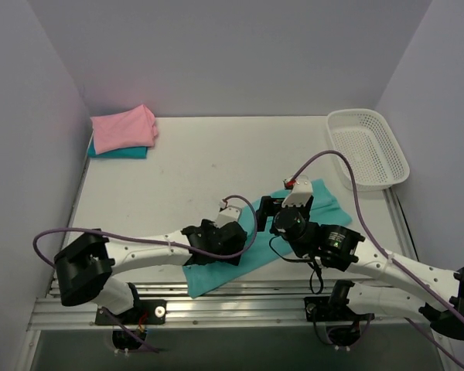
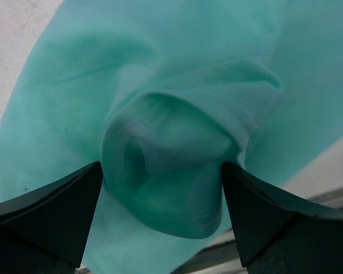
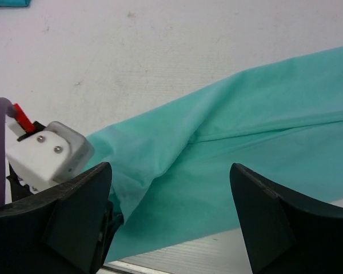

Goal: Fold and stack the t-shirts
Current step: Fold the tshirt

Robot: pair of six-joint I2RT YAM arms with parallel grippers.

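Fold of teal-green t-shirt between the spread left fingers

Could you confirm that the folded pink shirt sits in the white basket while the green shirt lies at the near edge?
Not quite: the top view shows the pink shirt on a teal shirt in the far left corner, not in the basket. The green shirt is at the near edge.
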